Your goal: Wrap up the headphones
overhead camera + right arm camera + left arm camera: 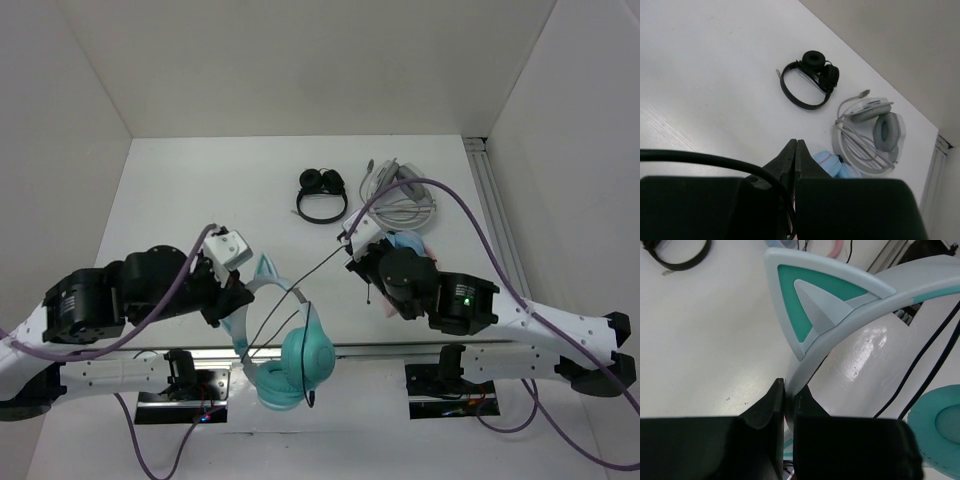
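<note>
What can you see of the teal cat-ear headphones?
The teal over-ear headphones look like glossy plastic: a pale grey-white headband with a teal-lined cat ear, and two padded teal cups toward the table's near edge. The left gripper clamps the headband; the thin black cable runs taut to the shut right gripper, which seems to pinch it.

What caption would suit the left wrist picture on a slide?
Left gripper shut on the headband of the teal cat-ear headphones, black cable running past one ear cup.
</note>
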You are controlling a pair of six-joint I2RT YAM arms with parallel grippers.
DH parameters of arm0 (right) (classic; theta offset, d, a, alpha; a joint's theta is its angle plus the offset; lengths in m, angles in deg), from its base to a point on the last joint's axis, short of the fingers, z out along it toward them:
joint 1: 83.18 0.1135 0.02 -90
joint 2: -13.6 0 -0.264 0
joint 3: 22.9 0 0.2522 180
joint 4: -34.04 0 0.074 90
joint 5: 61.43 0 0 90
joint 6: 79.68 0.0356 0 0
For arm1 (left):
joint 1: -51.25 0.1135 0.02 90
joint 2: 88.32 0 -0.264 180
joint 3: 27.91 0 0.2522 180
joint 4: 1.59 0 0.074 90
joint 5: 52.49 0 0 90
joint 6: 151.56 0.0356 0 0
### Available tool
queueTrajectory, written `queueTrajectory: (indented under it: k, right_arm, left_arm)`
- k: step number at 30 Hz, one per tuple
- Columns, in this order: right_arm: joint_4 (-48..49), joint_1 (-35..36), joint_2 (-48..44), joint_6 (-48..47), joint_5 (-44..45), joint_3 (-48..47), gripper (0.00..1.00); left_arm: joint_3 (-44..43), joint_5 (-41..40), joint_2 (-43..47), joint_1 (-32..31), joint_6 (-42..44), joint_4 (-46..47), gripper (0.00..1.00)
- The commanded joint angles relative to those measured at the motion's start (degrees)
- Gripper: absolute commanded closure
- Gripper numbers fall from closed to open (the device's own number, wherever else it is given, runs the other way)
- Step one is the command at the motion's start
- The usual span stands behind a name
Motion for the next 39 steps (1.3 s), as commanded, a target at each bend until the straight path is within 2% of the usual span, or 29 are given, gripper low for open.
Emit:
queueTrajectory:
  k: [1, 3, 11, 15, 18, 25, 33, 39]
  right_arm:
    - [9.5, -3.5, 0.8, 1.7, -6.8, 1.7, 0.97]
    - [12.8, -7.5, 0.8, 2.2, -13.2, 4.2, 0.90]
    - [26.5, -24.4, 7.3, 6.3, -37.9, 8.5, 0.91]
    - [32.7, -30.1, 10.4, 8.1, -48.4, 13.3, 0.83]
    - [38.3, -33.8, 13.0, 10.6, -55.0, 15.4, 0.83]
    - [47.6, -35.0, 16.7, 13.7, -62.5, 19.5, 0.83]
    - [54.8, -36.1, 20.2, 16.4, -65.7, 23.3, 0.87]
    - [56.4, -36.7, 22.8, 16.9, -68.3, 23.9, 0.75]
  left_arm:
    - [-3.7, -4.8, 1.5, -0.2, -3.9, 2.9, 1.00]
    - [-4.3, -9.6, 1.5, -0.2, -6.2, 2.9, 1.00]
    - [-8.9, -20.6, -2.1, -0.2, -10.3, 6.1, 1.00]
    - [-12.9, -28.3, -3.2, -0.2, -13.1, 6.6, 1.00]
    - [-16.4, -29.6, -5.1, -0.2, -13.1, 7.8, 1.00]
    - [-16.3, -33.8, -8.1, -0.2, -15.4, 12.8, 1.00]
    - [-18.8, -37.9, -13.7, -0.2, -16.0, 16.0, 1.00]
    - [-21.0, -38.6, -15.6, -0.2, -15.3, 16.5, 1.00]
